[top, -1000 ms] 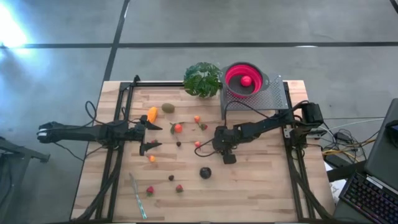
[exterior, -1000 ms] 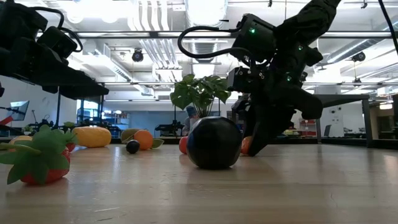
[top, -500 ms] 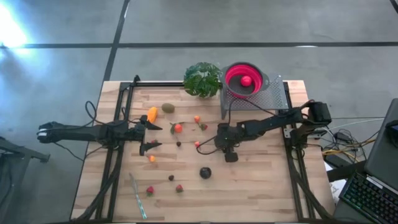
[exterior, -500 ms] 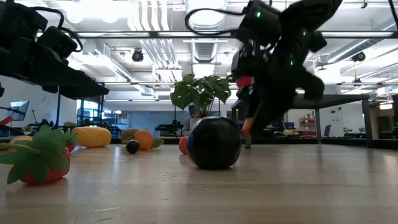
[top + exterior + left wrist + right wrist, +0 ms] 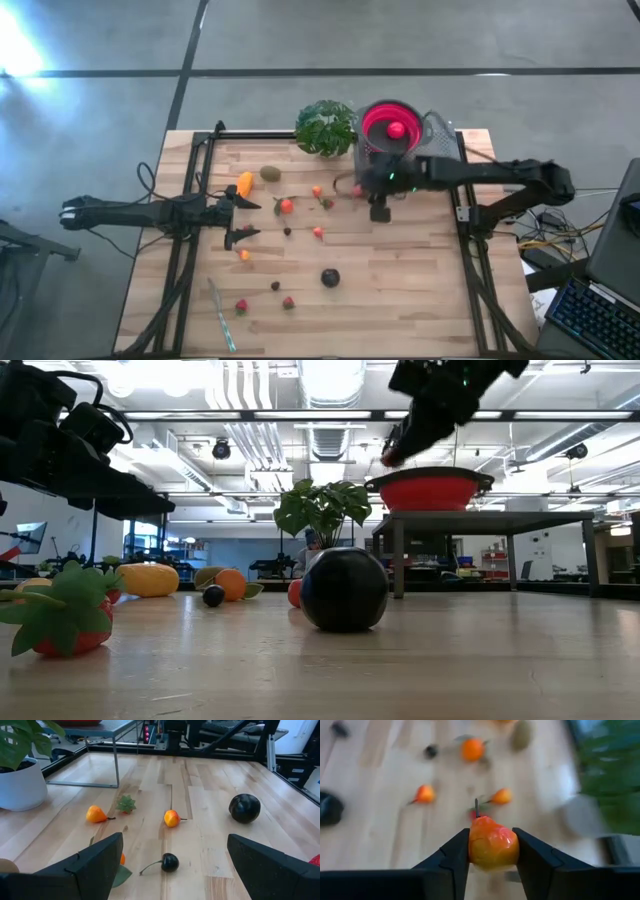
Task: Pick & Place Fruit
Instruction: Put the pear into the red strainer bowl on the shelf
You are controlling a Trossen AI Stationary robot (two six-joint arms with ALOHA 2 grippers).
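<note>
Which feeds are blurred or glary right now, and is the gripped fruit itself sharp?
Right wrist view: the table and scattered fruit behind are motion-smeared, yet the small red-orange toy fruit clamped in the right pincer is sharp. Low view: that pincer is smeared. High view: bright glare on the floor at the left edge. Left wrist view: crisp.

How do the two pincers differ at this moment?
The right pincer is shut on a red-orange fruit; the left pincer is open and holds nothing. The right one is raised beside the pink bowl; the left one hangs low above the table. Both are dark, with two fingers.
</note>
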